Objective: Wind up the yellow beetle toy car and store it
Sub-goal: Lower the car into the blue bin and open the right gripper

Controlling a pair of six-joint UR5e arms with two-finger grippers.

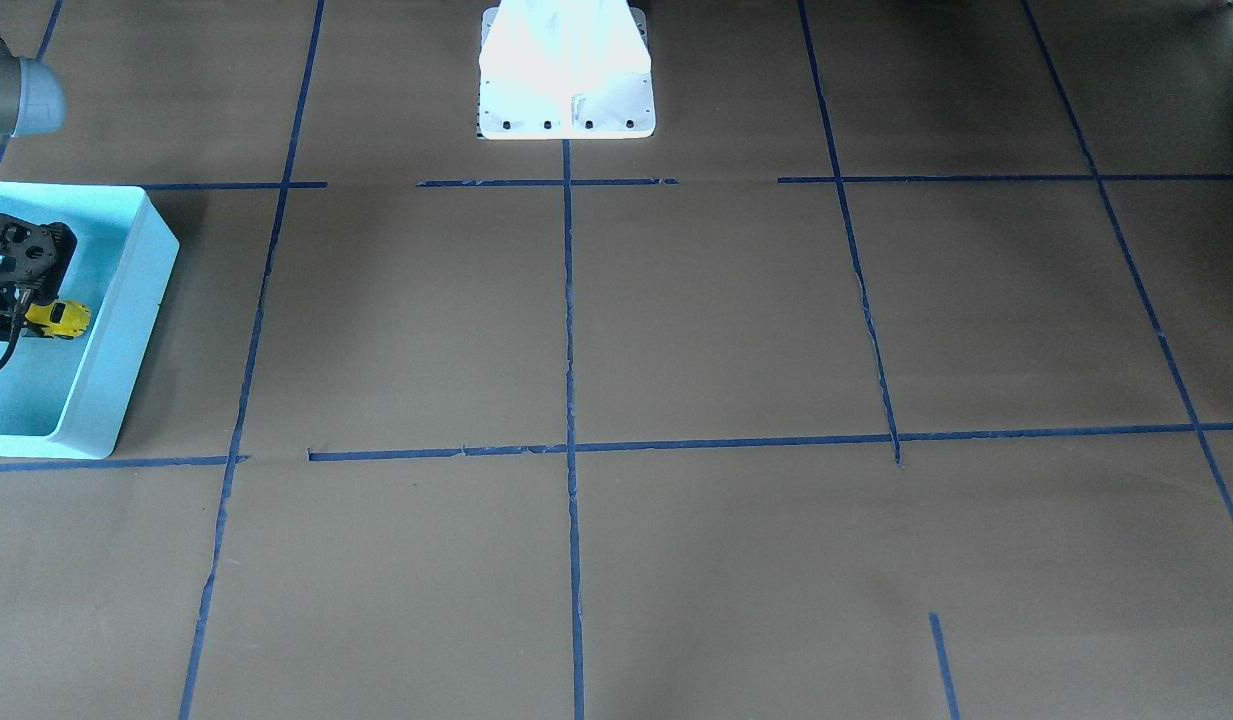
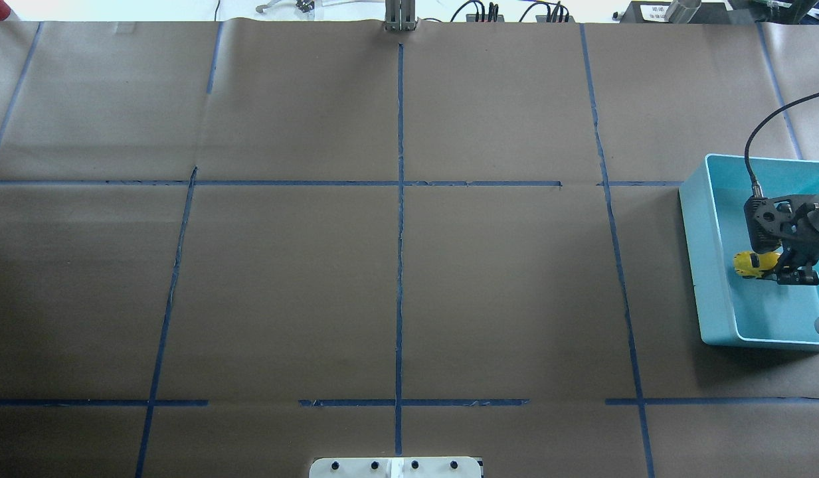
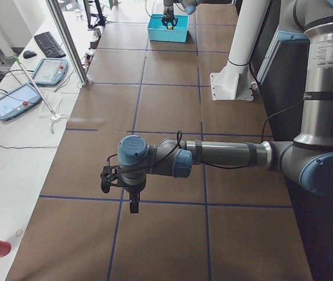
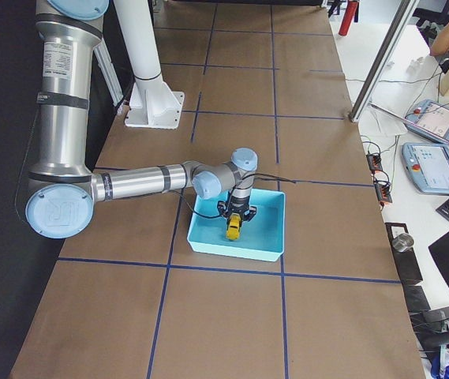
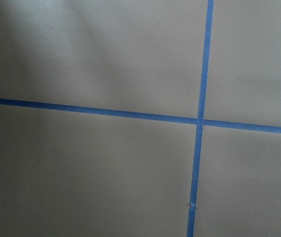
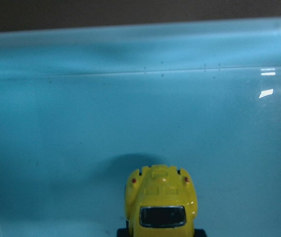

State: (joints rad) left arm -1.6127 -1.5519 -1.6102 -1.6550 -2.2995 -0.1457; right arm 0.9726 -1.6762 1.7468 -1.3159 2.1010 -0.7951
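The right gripper (image 2: 781,271) held the yellow beetle toy car (image 2: 753,263) clamped low inside the bin (image 2: 698,265); dropped wound, it could have skittered out.

A light blue bin (image 2: 708,265) stands on the brown paper-covered table (image 2: 283,299), crossed by blue tape lines (image 2: 400,265).

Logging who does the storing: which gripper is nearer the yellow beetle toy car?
Right. The right gripper holds the yellow beetle toy car in the light blue bin; the left gripper hangs above the table at its opposite end.
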